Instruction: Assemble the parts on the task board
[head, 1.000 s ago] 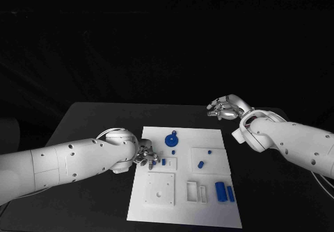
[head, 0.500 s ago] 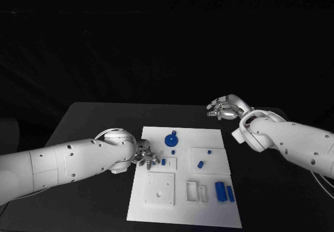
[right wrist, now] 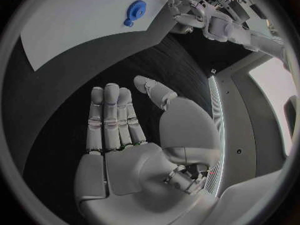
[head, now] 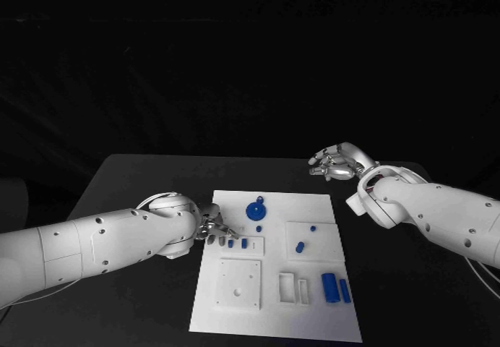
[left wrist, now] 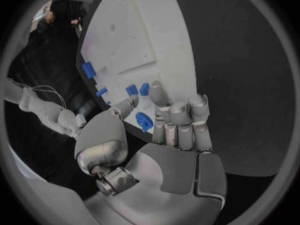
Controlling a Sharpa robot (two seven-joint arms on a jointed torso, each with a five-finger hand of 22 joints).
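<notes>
Most blue parts (head: 332,287) lie loose on the task board (head: 313,318), so assembly looks barely begun; the left hand (head: 214,230) hovers at its left edge, apparently empty, while the right hand (head: 335,163), fingers partly curled and empty, waits beyond the far-right corner

head view: from high above, looking down on the black table (head: 136,181), task board (head: 273,318) at lower centre.
left wrist view: close behind the left hand (left wrist: 164,135), facing the board.
right wrist view: behind the right hand (right wrist: 134,135).
shared: board and round blue part (head: 256,210).

Robotics lab: black table (head: 146,181), white task board (head: 273,318), dark surrounding backdrop.
</notes>
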